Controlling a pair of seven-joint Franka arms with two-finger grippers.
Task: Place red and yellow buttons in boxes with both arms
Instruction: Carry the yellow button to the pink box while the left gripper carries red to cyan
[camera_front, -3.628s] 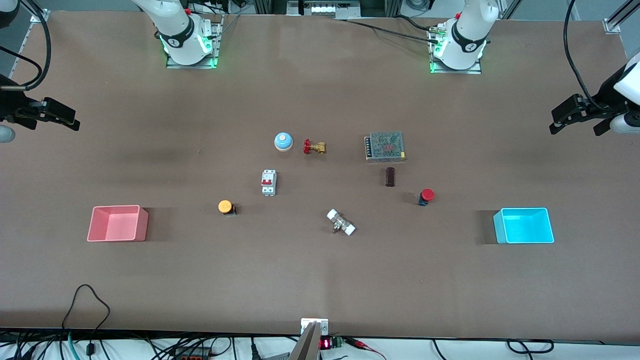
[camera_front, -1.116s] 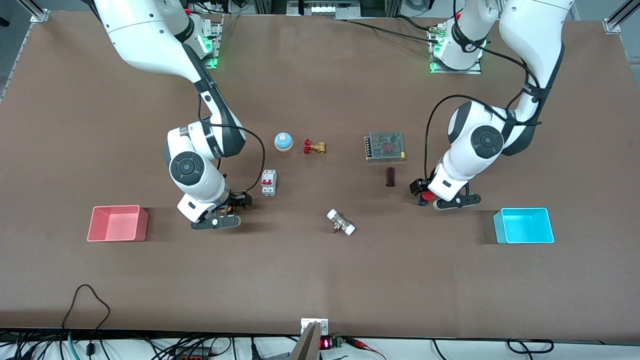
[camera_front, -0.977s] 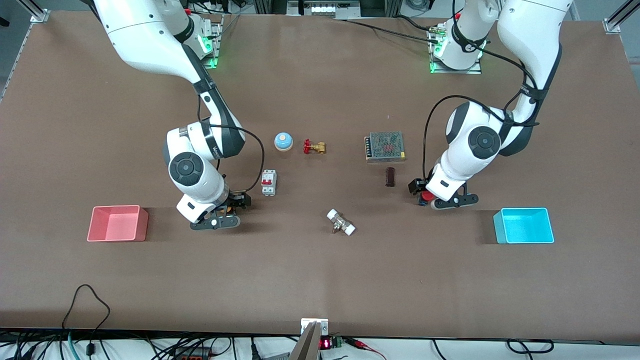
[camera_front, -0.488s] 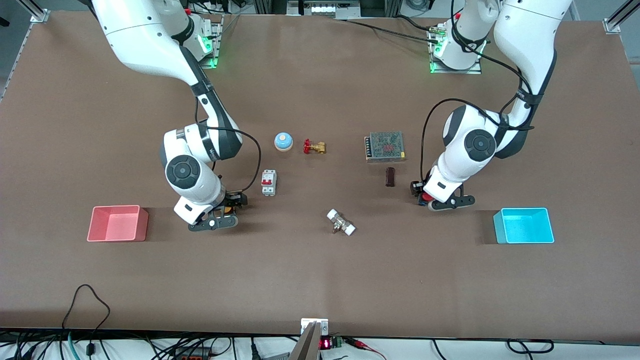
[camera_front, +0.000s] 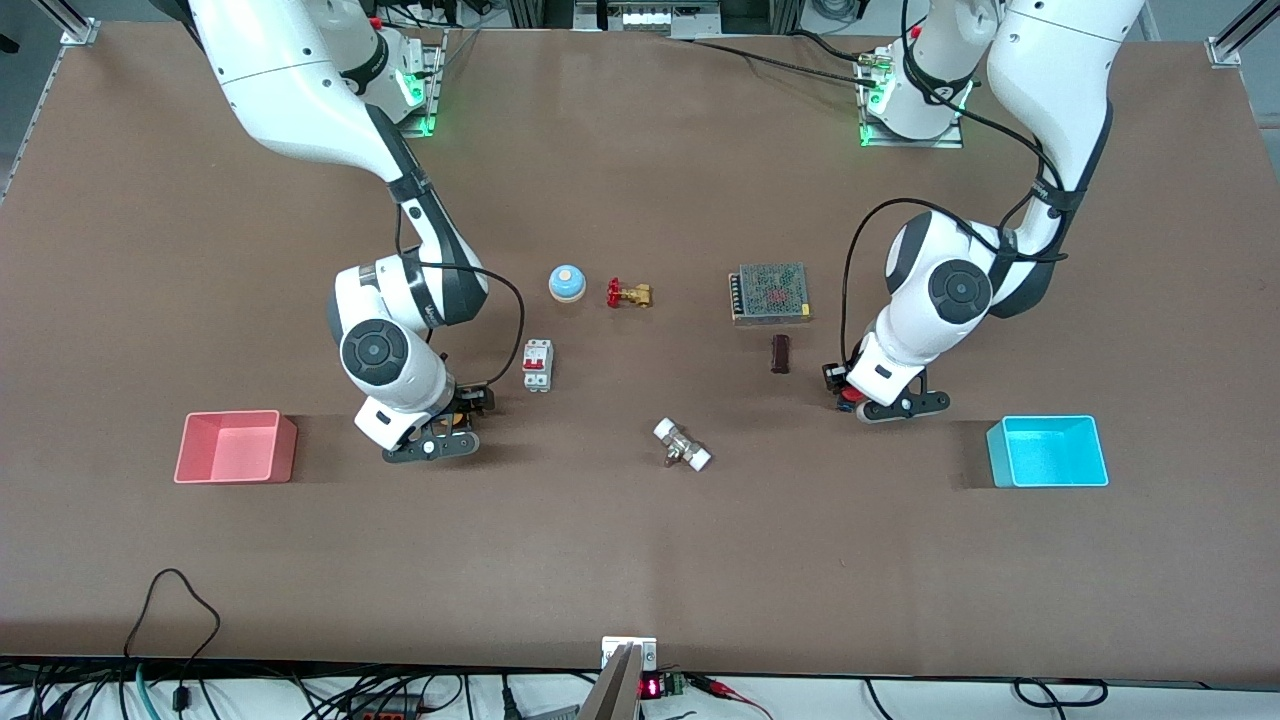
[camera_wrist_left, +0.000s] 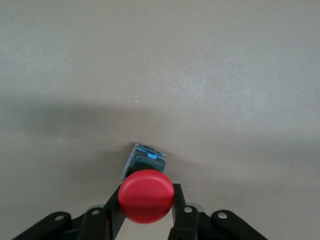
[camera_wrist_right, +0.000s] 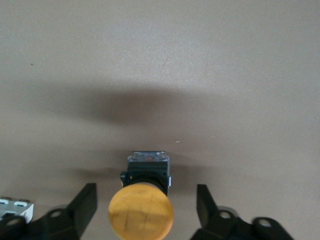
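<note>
The red button (camera_wrist_left: 145, 195) sits on the table (camera_front: 640, 560) toward the left arm's end, between the dark block (camera_front: 780, 353) and the cyan box (camera_front: 1047, 451), with the left gripper (camera_wrist_left: 145, 210) down around it: in the left wrist view the two fingers (camera_wrist_left: 111, 212) press against the body just under the cap, so the gripper is clamped on the button, whose grey and blue base points away from the wrist. From the front only a sliver of red (camera_front: 848, 394) shows under the left gripper (camera_front: 850, 392). The yellow button (camera_wrist_right: 141, 211) lies toward the right arm's end, between the pink box (camera_front: 235, 447) and the white breaker (camera_front: 537, 364), and the right gripper (camera_wrist_right: 142, 205) is low over it with its fingers (camera_wrist_right: 86, 201) spread wide, one on each side and clear of the cap, so nothing is gripped there. In the front view the right gripper (camera_front: 455, 415) hides almost all of that button, and a bit of orange (camera_front: 459, 402) shows at its edge. Both boxes stand at the two ends of the table, about level with each other. Farther from the front camera stand a blue dome (camera_front: 566, 283), a brass valve (camera_front: 628, 294) just beside it, and a grey mesh block (camera_front: 769, 292). Nearer to the camera, about midway between the arms, lies a white-capped fitting (camera_front: 681, 444).
</note>
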